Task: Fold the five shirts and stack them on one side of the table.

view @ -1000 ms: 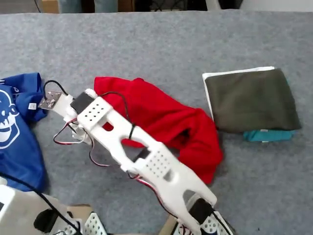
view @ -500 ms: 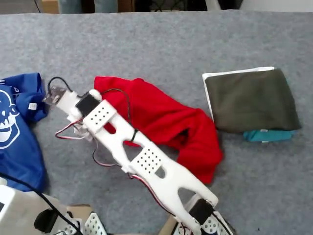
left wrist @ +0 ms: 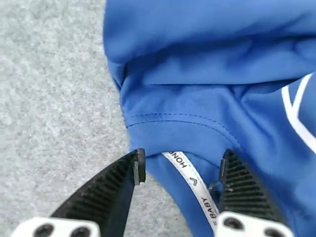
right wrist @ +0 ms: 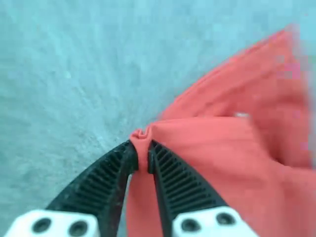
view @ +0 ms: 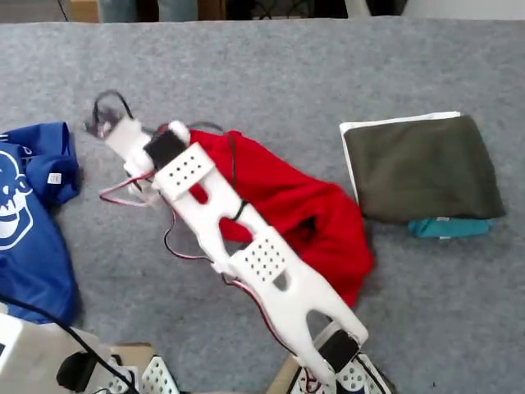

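Since a second ago the right tool (right wrist: 142, 148) has pinched a corner of the red shirt (view: 287, 193).
The red shirt lies crumpled behind that tool, whose jaws are clamped on a bunched fold of its edge. The blue shirt (left wrist: 197, 74) lies right under the left tool (left wrist: 181, 165), whose jaws stand apart astride the collar, gripping nothing. The folded stack (view: 422, 168) sits well apart from both tools. A white label (left wrist: 195, 185) runs between the left tool's jaws.
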Robot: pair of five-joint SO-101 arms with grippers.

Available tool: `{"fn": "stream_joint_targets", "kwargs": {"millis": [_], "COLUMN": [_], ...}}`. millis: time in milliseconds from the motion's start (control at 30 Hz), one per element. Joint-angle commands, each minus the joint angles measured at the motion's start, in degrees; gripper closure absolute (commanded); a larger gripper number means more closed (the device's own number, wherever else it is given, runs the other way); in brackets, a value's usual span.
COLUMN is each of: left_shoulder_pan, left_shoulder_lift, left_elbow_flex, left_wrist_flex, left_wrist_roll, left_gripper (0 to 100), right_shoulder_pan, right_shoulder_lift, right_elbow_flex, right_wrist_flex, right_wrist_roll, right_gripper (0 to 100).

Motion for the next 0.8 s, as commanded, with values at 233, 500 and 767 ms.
{"fn": "stream_joint_targets", "kwargs": {"millis": [233,500,767], "left_shoulder_pan": [0.04,0.04,1.36], "left_shoulder_lift": [-0.53,-0.53,-0.53], "left_elbow_flex": [-0.13,-0.13,-0.13], "left_wrist_flex": [-0.53,-0.44,-0.35], "left_wrist_roll": [0.00,0.00,0.00], "left_gripper": [74,74,74], "right_shoulder_pan": [-18.46,-22.42,0.97], "right_shoulder_lift": [-37.14,-55.25,-60.00], "right_elbow_flex": [-0.92,-0.84,14.55], "right_wrist_flex": [-3.25,-16.35,-8.79], "right_wrist_roll": [-0.53,-7.65,-7.56], "right_gripper": [98.5,98.5,98.5]}}
